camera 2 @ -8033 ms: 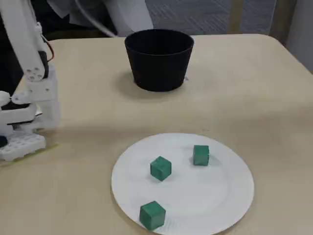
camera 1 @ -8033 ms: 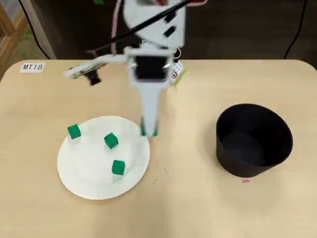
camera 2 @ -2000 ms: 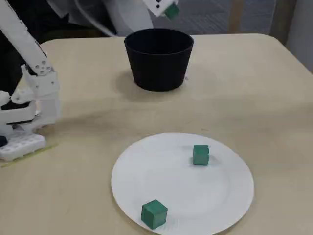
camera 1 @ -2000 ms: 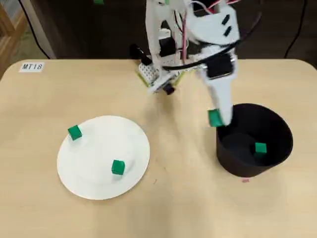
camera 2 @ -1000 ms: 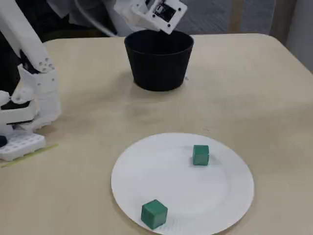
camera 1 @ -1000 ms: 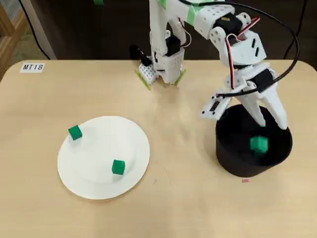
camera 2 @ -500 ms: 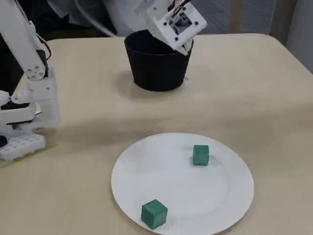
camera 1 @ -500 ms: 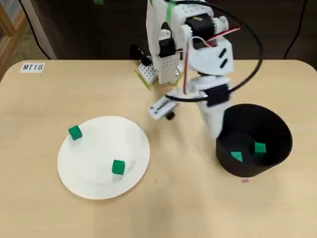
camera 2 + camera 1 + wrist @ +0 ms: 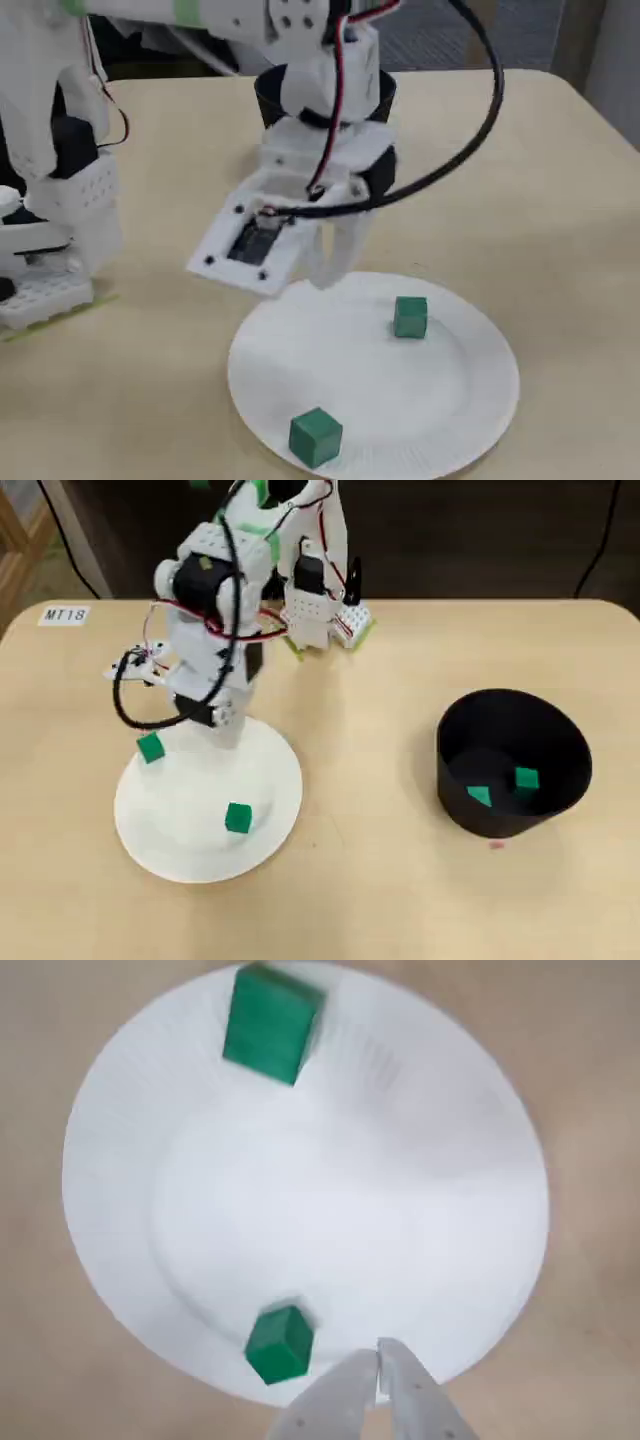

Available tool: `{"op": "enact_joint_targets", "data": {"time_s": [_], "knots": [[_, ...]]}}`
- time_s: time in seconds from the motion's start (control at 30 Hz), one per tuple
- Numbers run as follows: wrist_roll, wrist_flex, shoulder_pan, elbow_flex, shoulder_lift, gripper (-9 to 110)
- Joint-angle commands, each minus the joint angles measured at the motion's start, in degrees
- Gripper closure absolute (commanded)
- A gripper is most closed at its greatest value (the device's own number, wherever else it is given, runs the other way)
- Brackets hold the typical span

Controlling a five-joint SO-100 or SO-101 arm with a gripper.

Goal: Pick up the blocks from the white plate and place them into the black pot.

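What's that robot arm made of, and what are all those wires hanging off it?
The arm is built from white plastic blocks with darker motor parts between them, and green tape bands near the top. Black, red and white cables loop along its outside. A flat white plate with a small camera sits at its wrist. Its hand ends in two slim, pointed white fingers.

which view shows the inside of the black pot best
The overhead view: it looks straight into the black pot and shows two green blocks on its floor. The fixed view has the arm hiding most of it; the wrist view misses it entirely.
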Motion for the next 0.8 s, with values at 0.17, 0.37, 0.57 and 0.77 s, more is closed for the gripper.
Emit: {"op": "enact_joint_targets", "data": {"time_s": [0.17,0.37,0.57,0.77], "knots": [[9.4,2.9,10.55,-2.72,-1.41,104],[10.2,2.55,14.94,-4.66,-5.8,104],[4.39,4.39,14.94,-13.71,-13.8,87],[1.32,4.13,15.03,-15.82,-13.36,73]]}}
